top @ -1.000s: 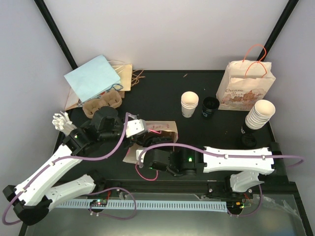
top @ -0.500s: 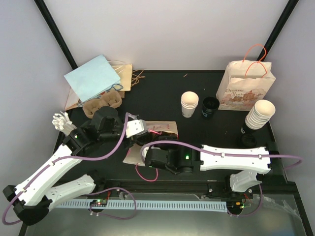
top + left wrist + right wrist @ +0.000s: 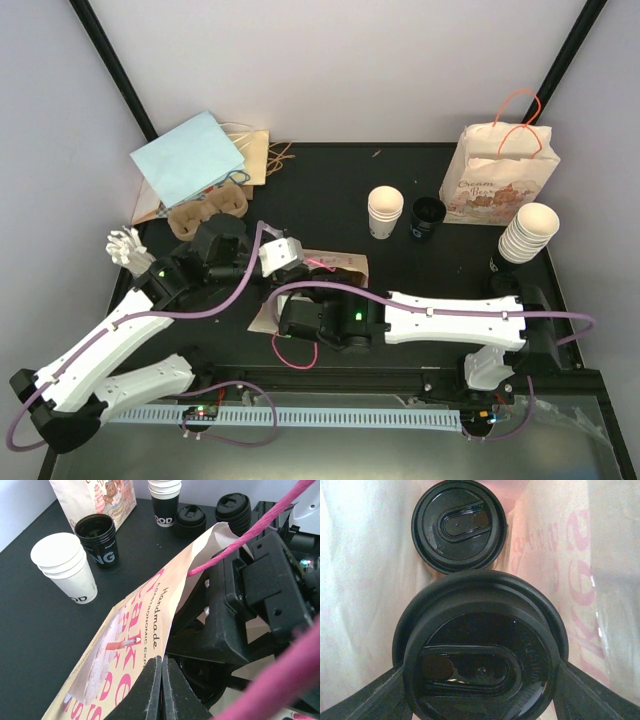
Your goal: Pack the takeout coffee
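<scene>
While the left pincer (image 3: 161, 672) is pinching the paper bag (image 3: 127, 645) open, the right pincer (image 3: 480, 692), clasping a lidded cup (image 3: 480, 650), is moving deeper inside.

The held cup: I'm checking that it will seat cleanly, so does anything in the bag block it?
A second lidded cup already sits in the bag, just ahead of the held cup in the right gripper; their lids look touching or nearly so. Otherwise only the bag walls flank it.

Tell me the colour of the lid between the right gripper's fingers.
Black lid, clearest in right wrist view.
</scene>
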Action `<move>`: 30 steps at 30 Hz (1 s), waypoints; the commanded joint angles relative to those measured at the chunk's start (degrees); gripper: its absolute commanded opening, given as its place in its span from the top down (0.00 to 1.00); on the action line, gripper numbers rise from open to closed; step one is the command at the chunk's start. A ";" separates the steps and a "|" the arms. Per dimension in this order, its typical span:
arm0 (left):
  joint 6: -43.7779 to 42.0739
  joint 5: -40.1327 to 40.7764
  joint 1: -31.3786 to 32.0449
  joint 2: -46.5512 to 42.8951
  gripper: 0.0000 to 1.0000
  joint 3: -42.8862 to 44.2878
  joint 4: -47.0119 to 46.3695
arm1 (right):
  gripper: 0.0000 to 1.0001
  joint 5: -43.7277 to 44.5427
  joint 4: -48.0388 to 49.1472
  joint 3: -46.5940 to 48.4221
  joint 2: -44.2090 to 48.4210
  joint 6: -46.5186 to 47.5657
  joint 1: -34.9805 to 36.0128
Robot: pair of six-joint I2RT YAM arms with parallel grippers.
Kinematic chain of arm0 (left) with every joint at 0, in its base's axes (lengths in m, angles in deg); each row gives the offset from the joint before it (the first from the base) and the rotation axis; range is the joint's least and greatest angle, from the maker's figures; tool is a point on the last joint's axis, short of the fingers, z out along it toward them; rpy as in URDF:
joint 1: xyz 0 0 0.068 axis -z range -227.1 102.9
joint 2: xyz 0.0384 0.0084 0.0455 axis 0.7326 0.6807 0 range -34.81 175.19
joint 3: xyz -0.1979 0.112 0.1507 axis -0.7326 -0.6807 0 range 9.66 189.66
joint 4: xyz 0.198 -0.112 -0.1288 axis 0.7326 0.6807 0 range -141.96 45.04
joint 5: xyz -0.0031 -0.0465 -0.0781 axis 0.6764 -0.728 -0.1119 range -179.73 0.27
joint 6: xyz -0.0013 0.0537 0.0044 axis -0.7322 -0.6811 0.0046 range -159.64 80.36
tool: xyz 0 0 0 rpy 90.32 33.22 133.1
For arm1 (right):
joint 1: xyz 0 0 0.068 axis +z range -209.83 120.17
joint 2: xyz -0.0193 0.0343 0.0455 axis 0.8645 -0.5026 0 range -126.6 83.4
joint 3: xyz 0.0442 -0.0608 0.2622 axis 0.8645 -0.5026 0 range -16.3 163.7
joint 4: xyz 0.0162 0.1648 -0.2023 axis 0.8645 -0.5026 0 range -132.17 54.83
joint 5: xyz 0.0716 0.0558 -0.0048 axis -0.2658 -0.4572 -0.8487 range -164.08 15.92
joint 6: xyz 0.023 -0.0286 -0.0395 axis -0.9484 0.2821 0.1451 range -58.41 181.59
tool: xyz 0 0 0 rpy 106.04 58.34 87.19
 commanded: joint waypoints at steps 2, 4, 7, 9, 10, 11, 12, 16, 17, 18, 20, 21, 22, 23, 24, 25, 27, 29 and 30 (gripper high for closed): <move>2.42 -1.81 0.87 0.31 0.98 0.99 -2.09 | 0.45 -0.05 -0.89 1.21 -1.08 -2.66 -0.82; 2.42 -1.56 0.96 0.24 0.98 0.94 -2.05 | 0.45 0.02 -0.96 1.03 -1.05 -3.33 -1.13; 2.05 -1.57 1.03 0.08 0.98 0.99 -2.00 | 0.45 -0.06 -0.91 -0.25 -0.75 -4.13 -1.62; 1.63 -1.57 1.07 -0.15 0.99 0.99 -1.72 | 0.45 -0.21 -0.56 -1.87 -0.08 -4.47 -1.94; 1.32 -1.57 1.08 -0.19 0.98 0.98 -1.53 | 0.45 -0.21 -0.37 -2.57 0.22 -4.60 -2.06; 1.10 -1.41 1.07 -0.27 0.99 1.03 -1.32 | 0.46 -0.23 -0.38 -3.14 0.49 -4.79 -2.21; 1.03 -1.17 1.07 -0.29 0.99 1.11 -1.08 | 0.46 -0.23 -0.39 -3.73 0.75 -5.00 -2.25; 1.21 -0.65 1.16 -0.24 0.99 1.37 -0.99 | 0.48 -0.97 0.55 -6.35 1.54 -5.39 -2.27; 1.31 -0.69 1.16 -0.16 0.98 1.41 -1.01 | 0.48 -0.94 0.69 -6.83 1.48 -5.52 -2.27; 1.41 -0.81 1.20 -0.01 0.98 1.61 -1.02 | 0.48 -0.67 0.82 -7.66 1.39 -5.57 -2.27; 1.54 -0.94 1.35 0.30 0.98 2.08 -0.82 | 0.48 -0.40 1.38 -8.77 1.49 -5.49 -2.20; 1.49 -1.10 1.41 0.46 0.99 2.31 -0.58 | 0.48 -0.23 1.72 -9.28 1.77 -5.40 -2.23; 1.46 -1.13 1.56 0.62 0.98 2.44 -0.40 | 0.48 0.06 2.14 -9.79 2.06 -5.40 -2.18; 1.35 -1.25 1.66 0.74 0.98 2.55 -0.10 | 0.48 0.34 2.39 -10.31 2.33 -5.32 -2.25; 1.24 -1.56 1.80 0.81 0.98 2.56 0.21 | 0.48 0.69 2.90 -11.07 2.60 -5.20 -2.21; 1.07 -1.87 1.96 0.89 0.98 2.64 0.58 | 0.48 1.43 3.41 -11.77 2.74 -5.15 -2.22; 0.90 -2.23 2.24 0.99 0.98 2.61 1.02 | 0.48 1.94 4.27 -13.00 2.94 -4.92 -2.22; 0.89 -2.63 2.53 1.11 0.99 2.61 1.37 | 0.48 2.64 5.02 -13.73 2.85 -4.77 -2.26; 0.99 -2.93 2.73 1.24 0.98 2.69 1.54 | 0.48 3.27 5.80 -14.06 2.70 -4.70 -2.27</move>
